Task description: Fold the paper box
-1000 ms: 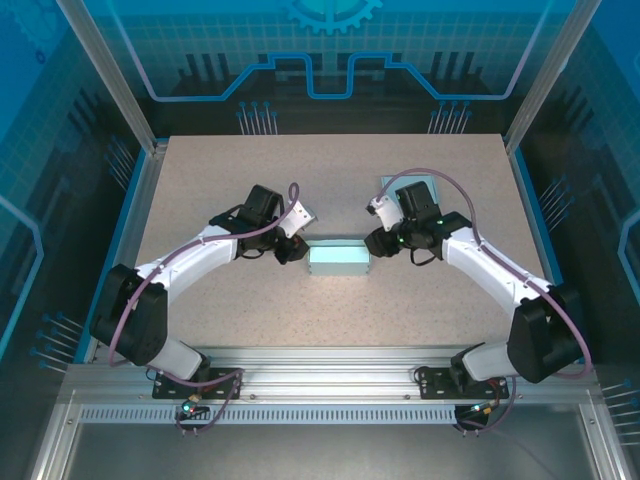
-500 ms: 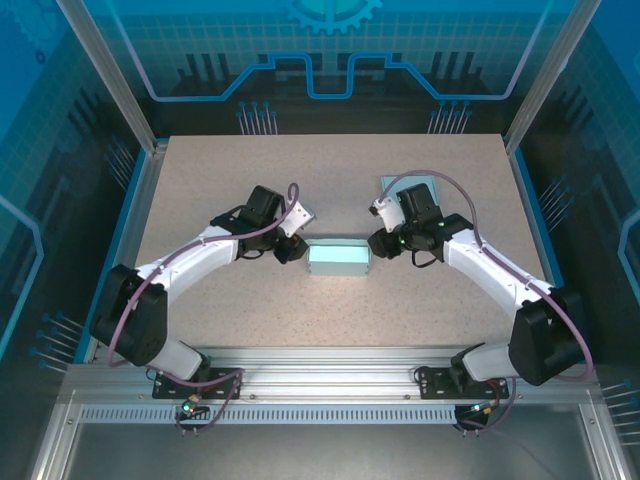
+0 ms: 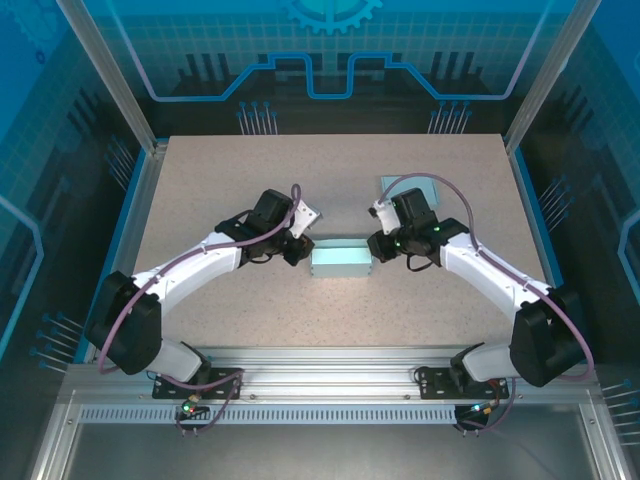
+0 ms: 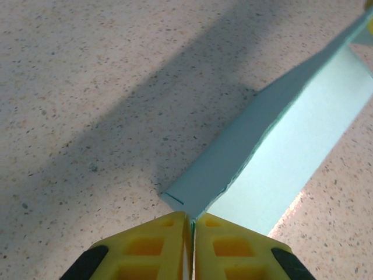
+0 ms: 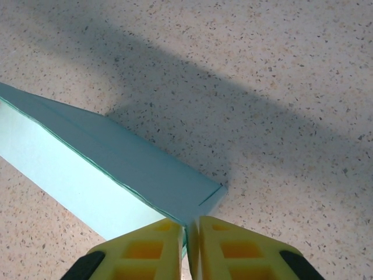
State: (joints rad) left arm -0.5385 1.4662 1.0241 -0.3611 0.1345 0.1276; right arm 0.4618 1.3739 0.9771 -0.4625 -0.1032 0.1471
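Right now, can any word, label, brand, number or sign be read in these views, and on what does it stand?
None can be read.
The paper box is plain teal, unprinted in the top and wrist views.
The back panel bears a gear graphic, no letters.

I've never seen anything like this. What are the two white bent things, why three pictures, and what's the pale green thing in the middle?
They are two robot arms bolted at the near edge of a speckled table. The wide picture looks down from above and behind them. The two close-ups come from a camera on each wrist; the yellow blocks are that arm's own fingers. Between the arms lies a pale green paper box. The left pincer is at one end and the right pincer at the other, each not quite shut on a thin paper edge. Another flat green sheet lies farther back on the right.
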